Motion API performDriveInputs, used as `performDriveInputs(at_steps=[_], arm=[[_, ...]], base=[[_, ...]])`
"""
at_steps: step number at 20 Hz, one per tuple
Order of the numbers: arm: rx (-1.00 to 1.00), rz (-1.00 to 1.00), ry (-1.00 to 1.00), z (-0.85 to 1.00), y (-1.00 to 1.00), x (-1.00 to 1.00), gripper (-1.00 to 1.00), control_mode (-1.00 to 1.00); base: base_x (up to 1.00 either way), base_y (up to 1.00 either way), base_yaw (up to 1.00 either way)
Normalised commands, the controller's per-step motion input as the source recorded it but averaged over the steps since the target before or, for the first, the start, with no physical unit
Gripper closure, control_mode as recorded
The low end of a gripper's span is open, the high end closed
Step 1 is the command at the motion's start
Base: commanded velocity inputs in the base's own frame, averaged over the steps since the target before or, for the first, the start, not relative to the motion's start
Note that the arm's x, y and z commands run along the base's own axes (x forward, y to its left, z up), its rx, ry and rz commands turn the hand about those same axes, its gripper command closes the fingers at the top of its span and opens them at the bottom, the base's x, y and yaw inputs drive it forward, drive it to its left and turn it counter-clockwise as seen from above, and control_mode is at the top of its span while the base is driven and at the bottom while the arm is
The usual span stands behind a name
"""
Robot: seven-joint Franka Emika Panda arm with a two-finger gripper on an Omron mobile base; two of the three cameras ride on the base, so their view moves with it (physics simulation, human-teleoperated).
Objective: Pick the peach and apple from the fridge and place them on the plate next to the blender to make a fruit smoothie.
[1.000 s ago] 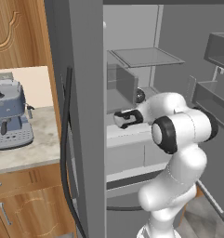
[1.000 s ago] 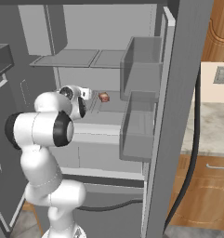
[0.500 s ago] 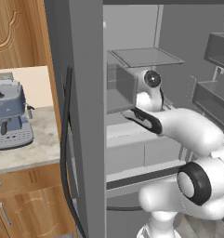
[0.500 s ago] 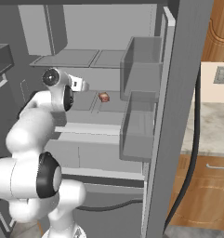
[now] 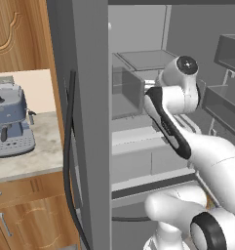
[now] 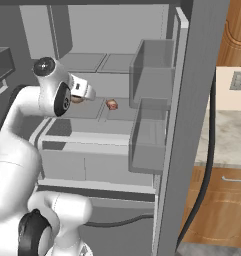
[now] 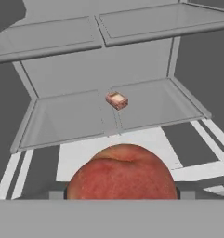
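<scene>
The claw is gripping the apple, partly open around the fruit, which is sitting right between its fingers and is filling the near part of the hand view. In the right base view the claw is hanging inside the open fridge, over the middle shelf. Ahead of the claw, farther back on that shelf, a flat pinkish-tan block is lying well clear of the apple. So the pick is looking done, judging by the grip. Still left: carrying the apple out to the plate by the blender. Off to the claw's left, outside the fridge, a blue-grey coffee machine is standing on the worktop.
</scene>
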Motion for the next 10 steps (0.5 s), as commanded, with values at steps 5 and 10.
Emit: performDriveInputs(at_steps=[5, 10], arm=[[0.0, 0.0, -0.14, 0.33, 0.01, -0.99, 1.0, -1.0], [-0.04, 0.07, -0.26, 0.17, 0.21, -0.58, 1.0, -1.0]], base=[[0.0, 0.0, 0.0], [0.0, 0.0, 0.0]])
